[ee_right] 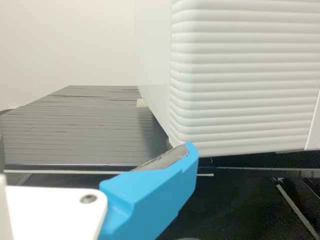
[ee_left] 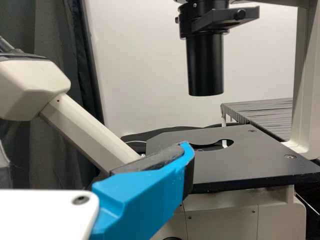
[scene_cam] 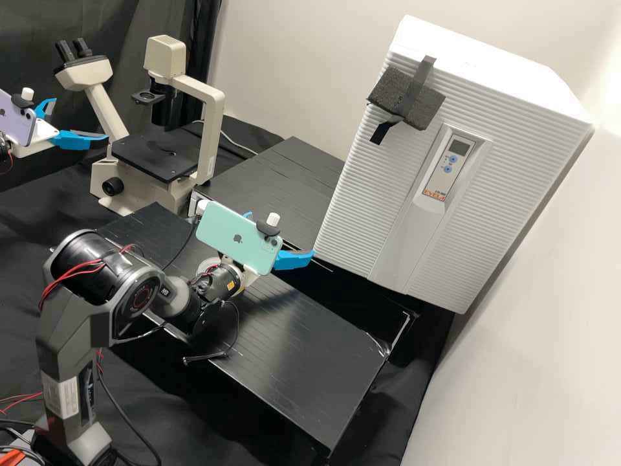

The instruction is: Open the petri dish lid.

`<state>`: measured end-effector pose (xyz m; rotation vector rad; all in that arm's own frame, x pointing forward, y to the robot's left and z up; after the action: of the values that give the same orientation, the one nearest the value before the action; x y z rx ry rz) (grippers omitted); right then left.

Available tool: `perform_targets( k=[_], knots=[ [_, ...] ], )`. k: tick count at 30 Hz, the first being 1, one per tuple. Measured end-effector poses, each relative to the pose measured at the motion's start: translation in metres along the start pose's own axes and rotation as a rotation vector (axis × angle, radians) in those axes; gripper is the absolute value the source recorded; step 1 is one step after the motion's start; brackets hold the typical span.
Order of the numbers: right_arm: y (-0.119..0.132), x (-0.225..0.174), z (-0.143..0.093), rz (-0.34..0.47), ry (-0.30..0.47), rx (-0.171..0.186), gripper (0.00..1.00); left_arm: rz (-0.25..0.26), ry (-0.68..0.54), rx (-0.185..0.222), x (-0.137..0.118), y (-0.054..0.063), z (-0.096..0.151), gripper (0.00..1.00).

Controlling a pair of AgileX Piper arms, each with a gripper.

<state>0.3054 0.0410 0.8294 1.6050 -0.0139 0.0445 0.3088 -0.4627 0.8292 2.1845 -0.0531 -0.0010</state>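
Microscope [scene_cam: 215,123]: big and cream, with a flat black plate [scene_cam: 158,154] in its middle.
Left gripper [scene_cam: 81,118]: left of the microscope in the high view, near it. Wide open, with a big gap between two blue fingers.
Purple phone [scene_cam: 16,120]: on top of the left gripper, left of the microscope.
Right gripper [scene_cam: 283,233]: right of the microscope and nearer the camera. Wide open too, with both blue fingers apart.
Green phone [scene_cam: 223,233]: on top of the right gripper (pale, like mint), right of the microscope.
White box [scene_cam: 517,155]: far right of the microscope, well apart, with bumpy lines and a black pad [scene_cam: 391,90] taped on.
Black table [scene_cam: 310,356]: in front of the microscope, under the right gripper.
Petri dish and lid: cannot tell where, near the microscope or far from it.
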Motion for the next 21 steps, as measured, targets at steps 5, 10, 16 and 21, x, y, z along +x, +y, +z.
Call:
perform_targets(
  k=[5, 10, 16, 21],
  knots=[
    [0.0, 0.0, 0.0, 0.0, 0.0, 0.0, 1.0, 0.0, 0.0, 0.0, 0.0, 0.0, 0.0, 1.0],
    [-0.001, -0.006, 0.002, 0.003, 0.003, 0.004, 1.0, 0.0, 0.0, 0.0, 0.0, 0.0, 0.0, 1.0],
    [0.0, -0.043, -0.001, 0.026, 0.05, 0.02, 1.0, 0.0, 0.0, 0.0, 0.0, 0.0, 0.0, 1.0],
    [-0.003, -0.075, -0.008, 0.05, 0.133, 0.023, 1.0, 0.0, 0.0, 0.0, 0.0, 0.0, 0.0, 1.0]
  ],
)
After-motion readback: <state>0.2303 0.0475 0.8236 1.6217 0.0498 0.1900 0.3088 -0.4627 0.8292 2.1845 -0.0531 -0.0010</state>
